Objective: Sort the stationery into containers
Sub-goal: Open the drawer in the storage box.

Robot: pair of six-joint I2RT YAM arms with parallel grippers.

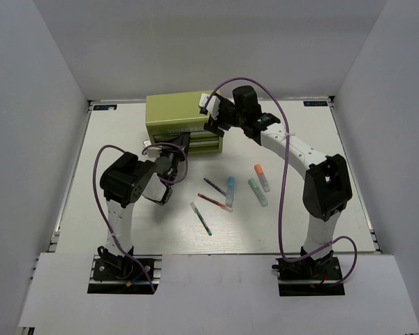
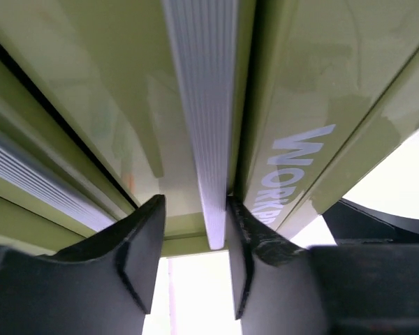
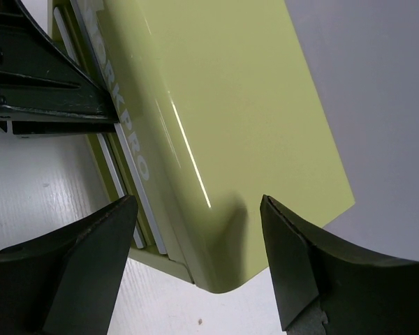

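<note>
White table [image 1: 321,139], white walls all round. Olive tool chest [image 1: 174,112] sits at far centre. Stationery [image 1: 230,190], six pieces, lies loose on the table in front of it, none sorted yet. Left hand [image 2: 195,202] straddles the ribbed drawer pull [image 2: 206,105], fingers apart, one side not touching. Right hand [image 3: 197,202] hovers spread wide over the chest's corner. Risks: an unbraced chest sliding or tipping when pulled, and loose fingers slipping off.

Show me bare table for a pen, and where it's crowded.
Bare: table left of the tool chest, right of the right arm, the near strip between the bases. Crowded: pens and highlighters mid-table; left gripper and right gripper at the chest.
</note>
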